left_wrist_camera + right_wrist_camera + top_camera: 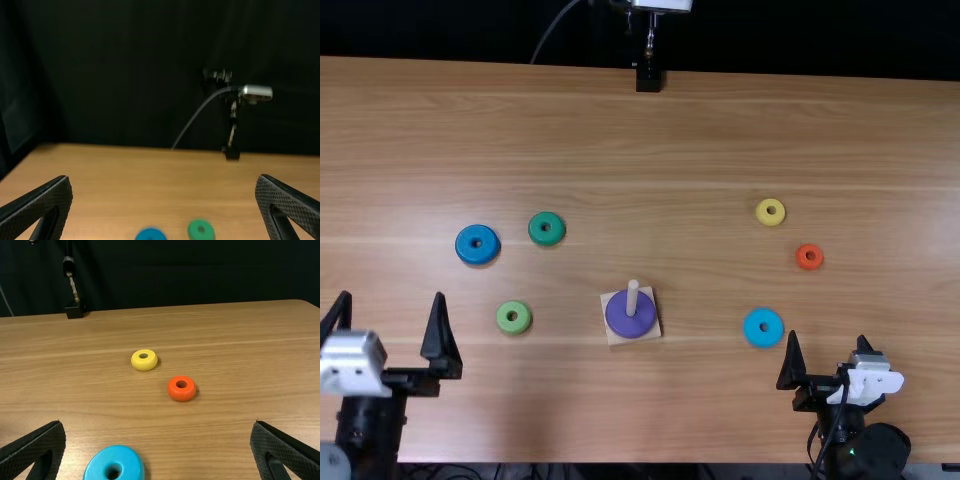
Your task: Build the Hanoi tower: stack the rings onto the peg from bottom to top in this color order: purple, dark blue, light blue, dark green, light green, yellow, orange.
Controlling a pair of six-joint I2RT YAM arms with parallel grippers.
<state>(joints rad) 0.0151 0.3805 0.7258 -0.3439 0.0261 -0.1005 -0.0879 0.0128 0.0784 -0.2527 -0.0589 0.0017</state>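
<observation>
The left gripper has its fingers spread apart with nothing between them, with the light green ring to its right and the dark blue ring and dark green ring ahead to its right. The right gripper is also spread and holds nothing; the light blue ring lies near its left side, the yellow ring and orange ring ahead of it. Between both grippers, the purple ring sits around the upright peg.

Wooden counter, light brown, with lengthwise grain; black curtain behind its far edge; pale glare on surface.
</observation>
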